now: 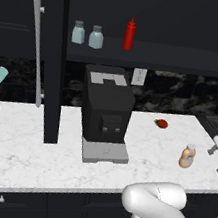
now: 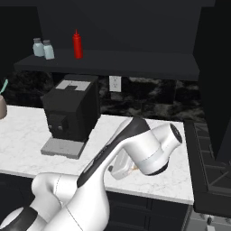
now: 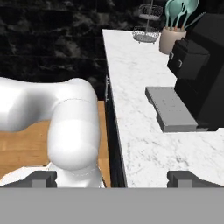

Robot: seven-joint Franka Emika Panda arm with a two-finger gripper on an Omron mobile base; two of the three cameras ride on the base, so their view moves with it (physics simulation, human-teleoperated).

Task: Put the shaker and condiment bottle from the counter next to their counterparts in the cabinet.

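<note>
Already, two pale blue-green shakers (image 1: pixel 87 34) are standing side by side on the cabinet shelf (image 1: pixel 165 58) at the upper left of the left base frame, with the tall red squeeze bottle (image 1: pixel 129 34) just to their right. Judging from that pair, the shaker half of the job is looking finished: one of the two is presumably the one brought up from the worktop (image 1: pixel 32 153), though they are identical and I cannot say which.

What is remaining is the condiment bottle (image 1: pixel 187 156). It is sitting upright on the marble at the right of the left base frame, near the front edge, well apart from the coffee machine (image 1: pixel 105 113) in the middle and from the small red item (image 1: pixel 162 123) behind it. It is untouched and nowhere near the red squeeze bottle it is meant to join.

The end effector (image 3: pixel 112 178) is pointing along the worktop's front edge in the hand view, with its two dark fingertips (image 3: pixel 43 178) showing far apart at the bottom corners, so it is spread wide and carrying nothing. Ahead of it, the coffee machine's grey drip tray (image 3: pixel 171 108) and a utensil crock (image 3: pixel 172 39) are lying toward the upper right.

The cabinet door (image 1: pixel 59 56) is standing open, so the shelf is reachable.
</note>
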